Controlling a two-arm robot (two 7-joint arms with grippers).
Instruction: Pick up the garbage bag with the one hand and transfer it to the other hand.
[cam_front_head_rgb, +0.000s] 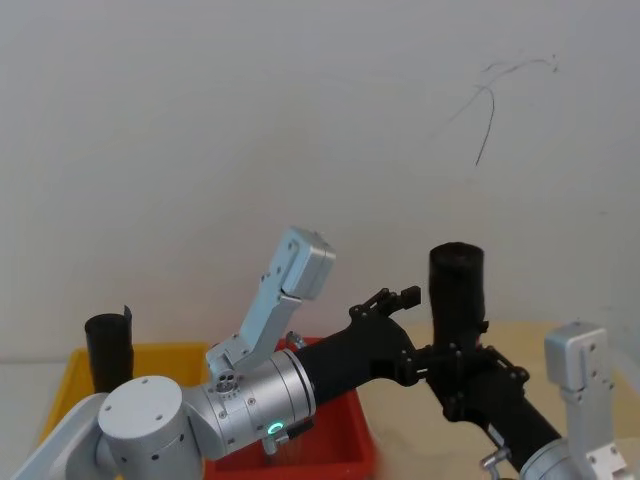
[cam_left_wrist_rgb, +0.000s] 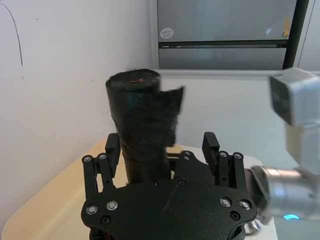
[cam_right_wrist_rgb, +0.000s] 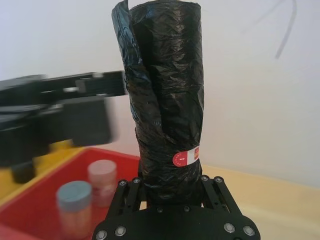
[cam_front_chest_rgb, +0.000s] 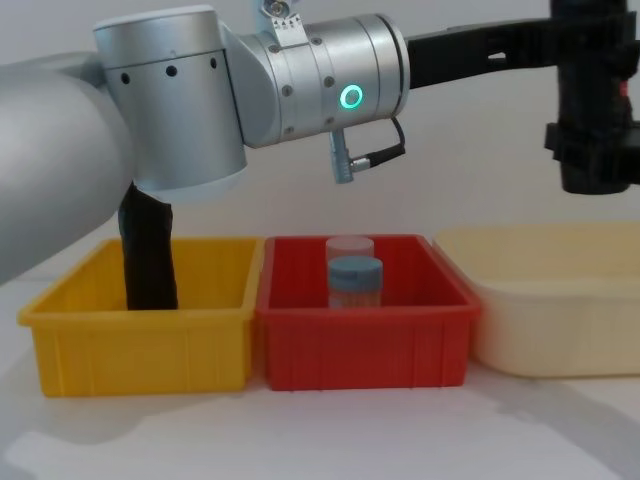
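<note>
While the right gripper (cam_front_head_rgb: 465, 355) is clamped tight around the foot of the garbage bag (cam_front_head_rgb: 457, 280), we see that black, wrinkled roll standing upright in the air, high above the bins, with a small red sticker (cam_right_wrist_rgb: 186, 158) low on its side. Over at the bag's nine o'clock in the head view, the left gripper (cam_left_wrist_rgb: 161, 145) reaches across, its fingers (cam_left_wrist_rgb: 210, 145) spread wide and holding nothing. From the left wrist we look straight along that gap: the bag stands framed between the two fingers, much nearer one than the other, and we cannot tell whether the near finger touches the plastic. Down on the table we have three bins side by side in the chest view: a yellow bin (cam_front_chest_rgb: 140, 335) at nine o'clock, a red bin (cam_front_chest_rgb: 365, 340) in the middle and a cream bin (cam_front_chest_rgb: 560, 320) at three o'clock. A second black roll (cam_front_chest_rgb: 150, 255) stands in the yellow bin. In the red bin a blue-lidded jar (cam_front_chest_rgb: 355, 285) stands in front of a pale-lidded jar (cam_front_chest_rgb: 350, 246). The held bag sits up at two o'clock in that view, over the cream bin's side.
</note>
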